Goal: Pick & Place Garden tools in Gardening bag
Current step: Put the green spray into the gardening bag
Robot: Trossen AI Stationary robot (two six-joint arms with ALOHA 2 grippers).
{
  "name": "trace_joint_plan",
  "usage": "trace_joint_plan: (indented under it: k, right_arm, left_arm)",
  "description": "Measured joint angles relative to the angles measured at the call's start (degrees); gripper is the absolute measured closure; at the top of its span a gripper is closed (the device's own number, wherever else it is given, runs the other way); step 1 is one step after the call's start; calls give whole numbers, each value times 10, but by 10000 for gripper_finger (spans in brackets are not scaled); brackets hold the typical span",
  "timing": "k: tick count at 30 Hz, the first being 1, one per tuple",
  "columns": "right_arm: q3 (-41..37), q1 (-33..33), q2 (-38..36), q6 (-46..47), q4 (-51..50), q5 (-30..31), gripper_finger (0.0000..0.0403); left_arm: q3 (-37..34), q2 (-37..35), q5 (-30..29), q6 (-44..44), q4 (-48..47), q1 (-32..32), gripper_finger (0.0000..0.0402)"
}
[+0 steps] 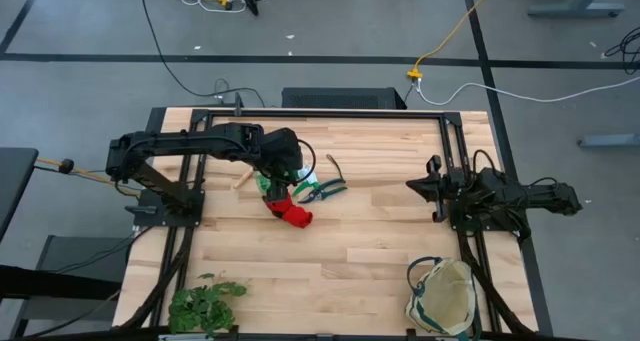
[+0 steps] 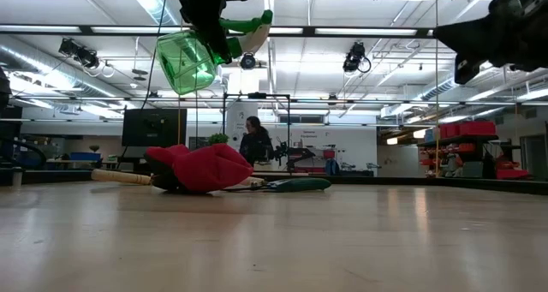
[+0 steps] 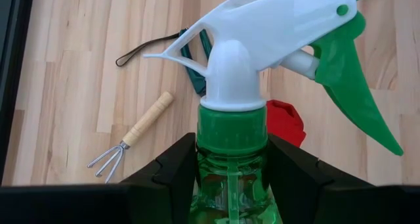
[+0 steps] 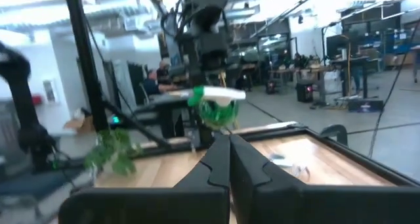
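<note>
Overhead, left end effector hides most of green spray bottle.

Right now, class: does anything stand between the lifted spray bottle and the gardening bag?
Nothing visible does. The left gripper holds the green spray bottle above the table; bare wood lies between it and the gardening bag at the near right corner.

My green spray bottle with its white head hangs in the air above the red glove; the dark pruning shears lie just beside that glove; the wooden-handled hand rake lies near it; the cream gardening bag sits well apart.
</note>
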Motion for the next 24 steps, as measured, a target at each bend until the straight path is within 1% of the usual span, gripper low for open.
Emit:
trace_joint_plan:
  k: [4, 10, 16, 19, 24]
  right_arm:
    - [16, 0, 0, 20, 4, 3, 401]
    - [67, 0, 24, -3, -5, 16, 401]
    - [129, 0, 93, -33, -25, 16, 401]
    - [158, 0, 135, -32, -27, 26, 401]
    - [207, 0, 205, -30, -28, 26, 401]
  left_arm:
    - [0, 0, 0, -1, 0, 0, 234]
    - [0, 0, 0, -1, 0, 0, 234]
    - [0, 0, 0, -1, 0, 0, 234]
    - [0, 0, 0, 0, 0, 0, 234]
    - [0, 0, 0, 1, 0, 0, 234]
